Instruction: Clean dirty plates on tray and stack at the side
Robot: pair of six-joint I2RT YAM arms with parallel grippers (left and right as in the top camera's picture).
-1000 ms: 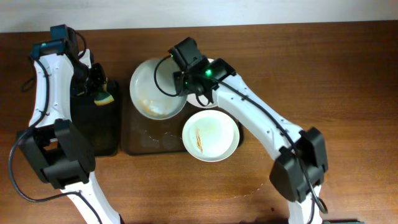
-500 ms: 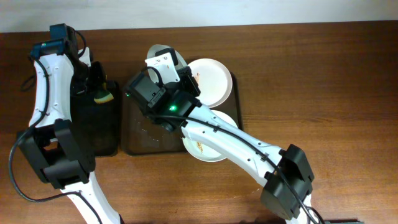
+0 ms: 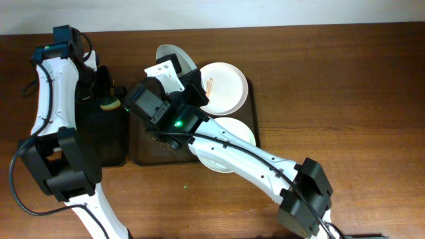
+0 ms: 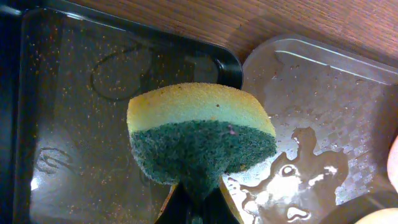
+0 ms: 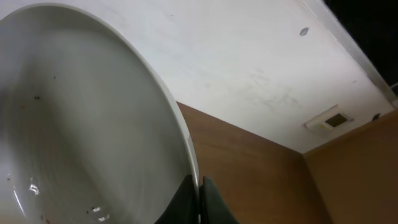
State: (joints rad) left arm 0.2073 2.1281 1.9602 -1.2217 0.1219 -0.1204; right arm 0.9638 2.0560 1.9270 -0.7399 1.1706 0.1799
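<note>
My right gripper (image 3: 180,68) is shut on the rim of one white plate (image 3: 171,56) and holds it tilted on edge above the back of the dark brown tray (image 3: 143,151). In the right wrist view the fingers (image 5: 199,198) pinch that plate's rim (image 5: 81,124). A second plate (image 3: 226,86) with yellow-brown streaks lies at the tray's back right. A third plate (image 3: 234,136) lies at the front right, partly hidden by my right arm. My left gripper (image 3: 106,98) is shut on a yellow and green sponge (image 4: 199,134), its fingers (image 4: 199,205) just above it.
A smaller black tray (image 3: 106,136) lies left of the brown tray, under the sponge; it also shows in the left wrist view (image 4: 74,124). The brown tray's floor (image 4: 323,93) is wet. My right arm crosses over the brown tray.
My right arm has lifted the left plate off the tray, tipped it on edge and swung its wrist left over the tray. The left arm with the sponge has not moved.
</note>
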